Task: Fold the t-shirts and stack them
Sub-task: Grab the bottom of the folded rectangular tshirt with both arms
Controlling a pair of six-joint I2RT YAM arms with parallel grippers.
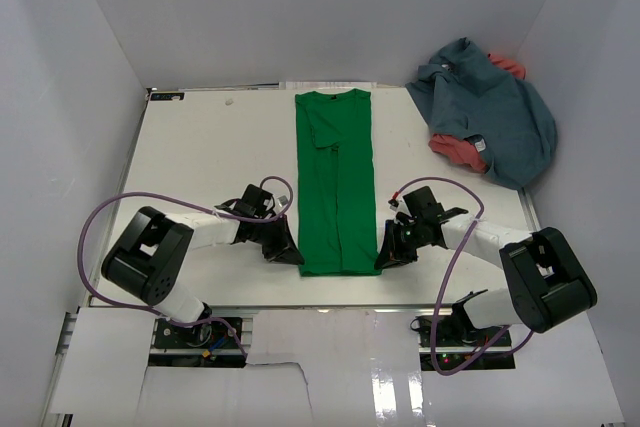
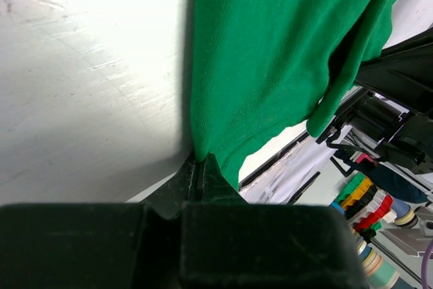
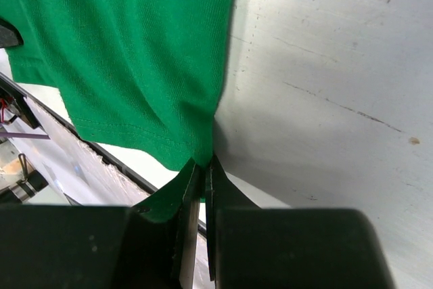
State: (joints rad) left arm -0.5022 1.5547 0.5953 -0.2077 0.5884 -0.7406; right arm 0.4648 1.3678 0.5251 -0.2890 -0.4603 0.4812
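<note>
— Left gripper (image 1: 288,248) and right gripper (image 1: 389,251): what have they got?
— Each is pinched shut on a near corner of the green t-shirt (image 1: 336,177), one on either side. Its long axis runs straight away from both arms.
— And beyond?
— A blue-grey t-shirt (image 1: 505,117) heaped over the coral t-shirt (image 1: 455,147), far right, well apart

Bright, even light from above leaves the table (image 1: 200,147) nearly washed out between the white walls (image 1: 90,67). In the left wrist view, glare burns out the table's upper left and a soft dark shadow hugs the green t-shirt (image 2: 270,52) edge. Close to both wrist lenses the black foreground blurs. The overhead view is sharp.
</note>
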